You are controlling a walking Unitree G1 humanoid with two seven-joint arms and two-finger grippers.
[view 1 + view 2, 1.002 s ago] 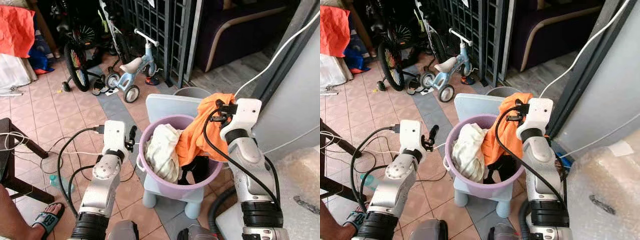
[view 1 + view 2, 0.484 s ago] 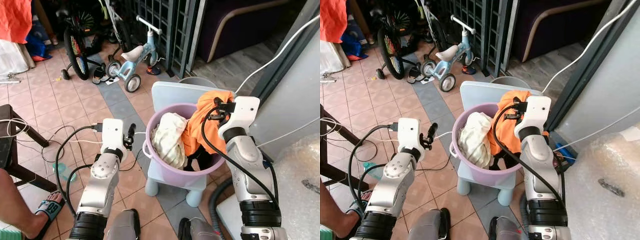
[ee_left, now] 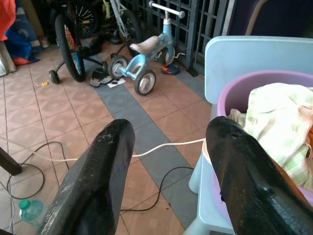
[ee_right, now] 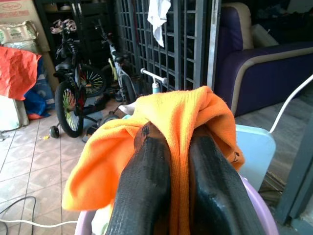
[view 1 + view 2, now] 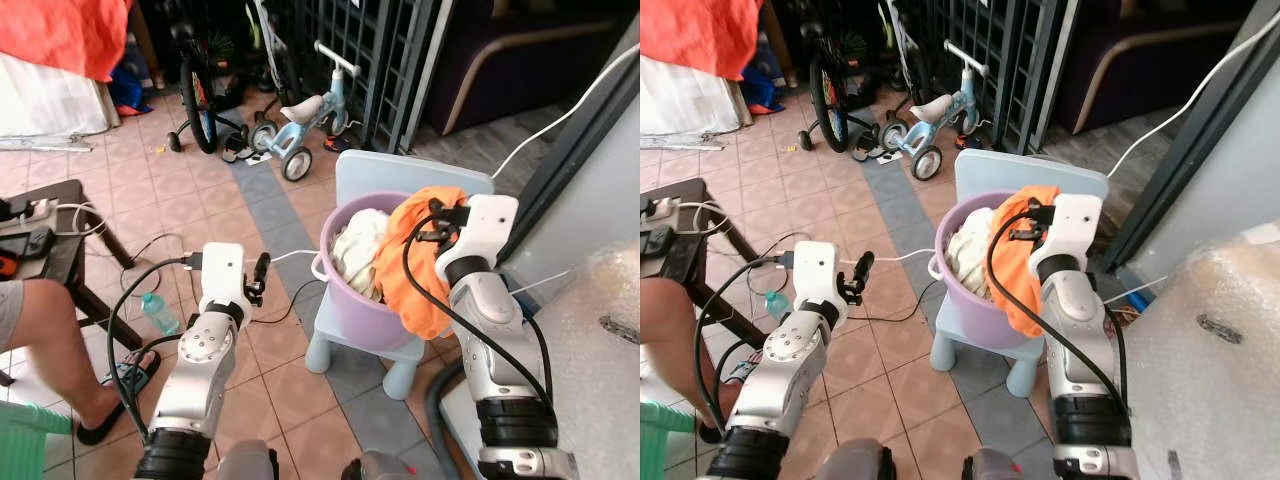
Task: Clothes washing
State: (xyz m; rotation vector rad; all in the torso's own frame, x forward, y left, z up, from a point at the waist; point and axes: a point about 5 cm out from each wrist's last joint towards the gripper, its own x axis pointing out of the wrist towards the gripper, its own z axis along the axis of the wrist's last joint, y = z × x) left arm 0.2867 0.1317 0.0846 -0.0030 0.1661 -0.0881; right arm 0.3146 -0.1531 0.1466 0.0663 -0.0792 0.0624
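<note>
A humanoid robot's right gripper [image 4: 178,161], fingers clenched on a bunched fold of an orange garment [image 5: 425,260], holds the cloth above the near rim of a lilac laundry tub [image 5: 365,315] that sits on a pale blue child's chair [image 5: 385,350]. The garment's loose tail hangs outside the tub wall on the robot's side, down toward the chair seat. To the left of the tub and apart from it, the left gripper [image 3: 171,161] hovers with fingers spread and nothing between them, pointing forward past the tub. Inside the tub lies a cream checked cloth [image 5: 357,250], heaped against the orange garment.

The likely trouble lies in that heap: if the orange cloth is snagged with the cream one, lifting it could drag the second piece over the rim, or tip the tub off the small chair. The thin pinch could also slip, dropping the garment onto the tiled floor [image 5: 270,375]. Cables [image 5: 290,300] trail across the tiles left of the chair, a tripping risk for any step. A person's leg [image 5: 60,340] stands well left of the tub, beside a dark stool [image 5: 70,255]. Beyond the chair, a blue tricycle [image 5: 305,125] and a bicycle [image 5: 195,85] stand by a metal grille [image 5: 385,50].
</note>
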